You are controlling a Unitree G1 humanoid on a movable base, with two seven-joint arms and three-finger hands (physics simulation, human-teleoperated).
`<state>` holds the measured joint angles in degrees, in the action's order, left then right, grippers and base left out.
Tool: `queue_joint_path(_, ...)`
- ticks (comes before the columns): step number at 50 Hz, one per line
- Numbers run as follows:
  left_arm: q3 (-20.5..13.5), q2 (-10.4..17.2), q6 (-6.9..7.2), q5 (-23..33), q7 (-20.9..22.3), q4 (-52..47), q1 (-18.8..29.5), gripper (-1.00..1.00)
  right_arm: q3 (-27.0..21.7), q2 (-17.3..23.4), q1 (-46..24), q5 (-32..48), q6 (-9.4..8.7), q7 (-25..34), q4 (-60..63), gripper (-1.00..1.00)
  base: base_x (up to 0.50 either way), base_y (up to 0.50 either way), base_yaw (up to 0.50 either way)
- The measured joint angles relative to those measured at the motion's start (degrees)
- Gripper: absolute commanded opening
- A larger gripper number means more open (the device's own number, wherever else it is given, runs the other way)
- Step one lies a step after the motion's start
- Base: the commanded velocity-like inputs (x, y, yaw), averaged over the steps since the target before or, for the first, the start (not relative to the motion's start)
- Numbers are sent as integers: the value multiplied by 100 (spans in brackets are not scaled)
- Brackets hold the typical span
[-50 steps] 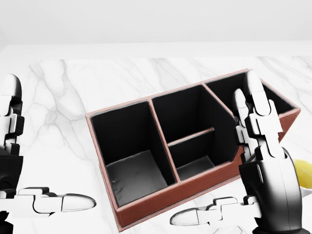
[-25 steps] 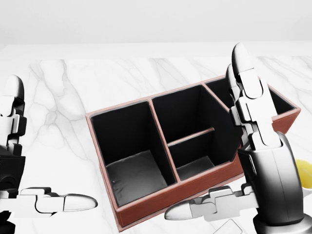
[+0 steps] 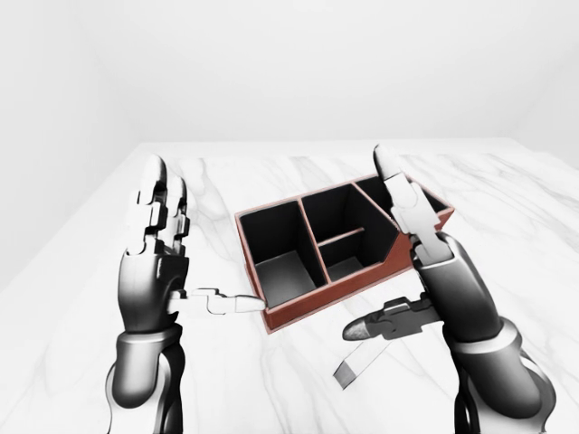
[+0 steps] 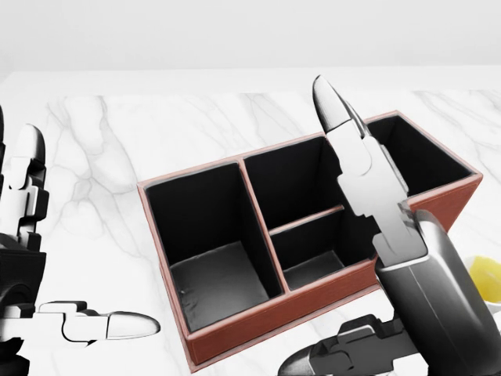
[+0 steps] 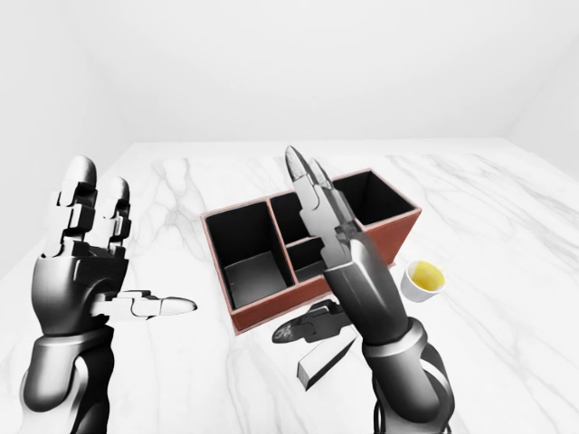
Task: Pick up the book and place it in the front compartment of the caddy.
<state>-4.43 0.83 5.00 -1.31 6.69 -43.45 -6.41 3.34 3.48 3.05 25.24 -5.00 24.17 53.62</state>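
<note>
- You face a white marble counter (image 3: 271, 389) with grey veins, pale blank walls behind it.
- Your right hand's fingers (image 3: 398, 194) point up, tilted to the left, spread open, with the thumb (image 3: 380, 321) jutting toward the left of the left-eye view; they hold nothing.
- Your right hand (image 5: 348, 262) hangs raised over the counter, and in the head view it covers part of the caddy's right end.
- Your left hand's fingers (image 3: 154, 203) also point up, open, the thumb (image 3: 222, 303) stretched toward the caddy's near left corner; they grip nothing.
- Your left hand (image 3: 154, 271) sits at the left of the left-eye view, beside the caddy, apart from it.
- The book (image 5: 326, 360) lies flat on the counter below your right thumb, near the caddy's lower wall; you cannot tell whether the thumb touches it.
- The caddy (image 4: 258, 317) is a reddish-brown box with black insides: one large compartment at the left, two smaller ones in the middle split by a divider, one more at the right. All that show look empty.
- A white cup (image 5: 422, 280) with yellow contents stands just right of the caddy in the right-eye view.
</note>
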Motion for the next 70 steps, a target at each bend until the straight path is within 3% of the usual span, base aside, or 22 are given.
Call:
queue_joint_path(15, 41, -1, 0, 17, -11, 48, -4, 100, -386, 4, 279, 277, 0, 869, 378, 100, 0, 0, 0)
queue_joint_path(24, 86, -7, 0, 31, -22, 85, -25, 100, -788, -359, 408, 456, 0, 1584, 533, 100, 0, 0, 0)
queue_joint_path(37, 156, -12, 0, 47, -44, 130, -43, 100, -1526, -910, 606, 562, 0, 1583, 608, 100, 0, 0, 0)
queue_joint_path(53, 176, -8, 0, 47, -54, 150, -37, 100, -2025, -959, 875, 373, 9, 1583, 630, 100, 0, 0, 0)
queue_joint_path(65, 175, -8, 0, 47, -52, 156, -39, 100, -2077, -741, 1218, 218, 264, 1583, 590, 100, 0, 0, 0)
queue_joint_path(70, 176, -9, 0, 47, -52, 159, -41, 100, -2067, -705, 1422, 196, 618, 1583, 440, 100, 0, 0, 0)
